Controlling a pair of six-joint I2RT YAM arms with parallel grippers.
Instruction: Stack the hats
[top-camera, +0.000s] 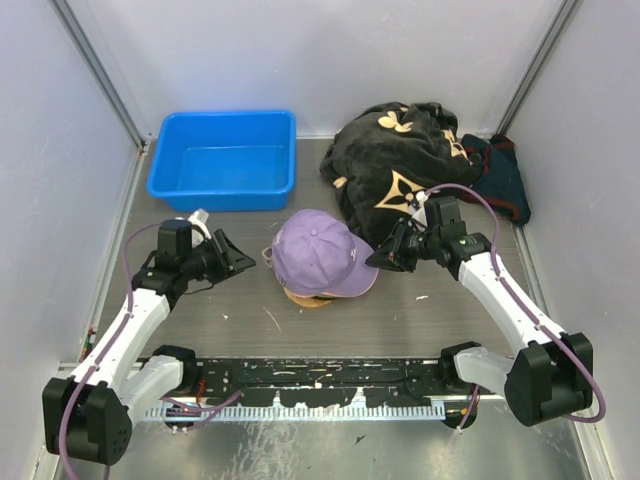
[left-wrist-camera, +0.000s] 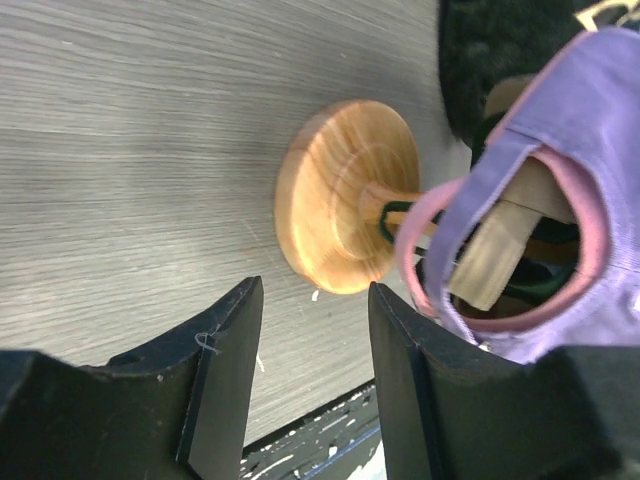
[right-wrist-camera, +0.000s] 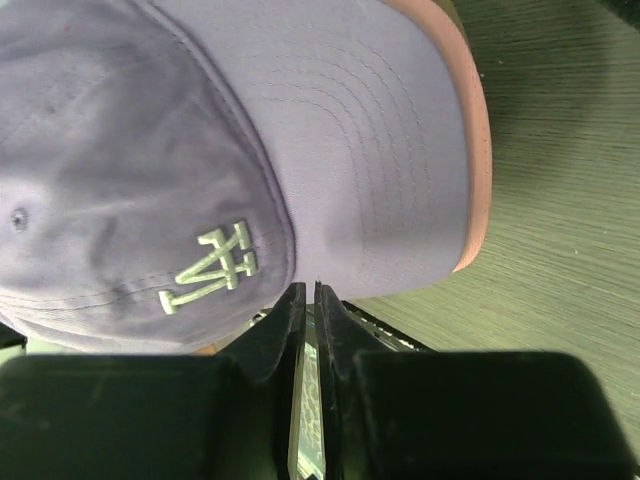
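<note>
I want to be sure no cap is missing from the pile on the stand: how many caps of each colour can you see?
Lavender cap: 1
Pink cap: 1, brim edge only
Tan cap: 1, strap only
Dark green cap: 1, thin edge only
Total: 4

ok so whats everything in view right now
lavender cap: 1, lavender, top of stack, centre
pink cap: 1, pink, under the lavender cap
tan cap: 1, tan, strap inside the stack
dark green cap: 1, dark green, edge inside the stack
wooden stand: 1, light wood, under the caps
bin: 1, blue, back left
black cloth: 1, black with tan marks, back right
dark bundle: 1, navy, far right
left gripper: 1, black, open, left of the stand
right gripper: 1, black, shut, by the lavender brim
</note>
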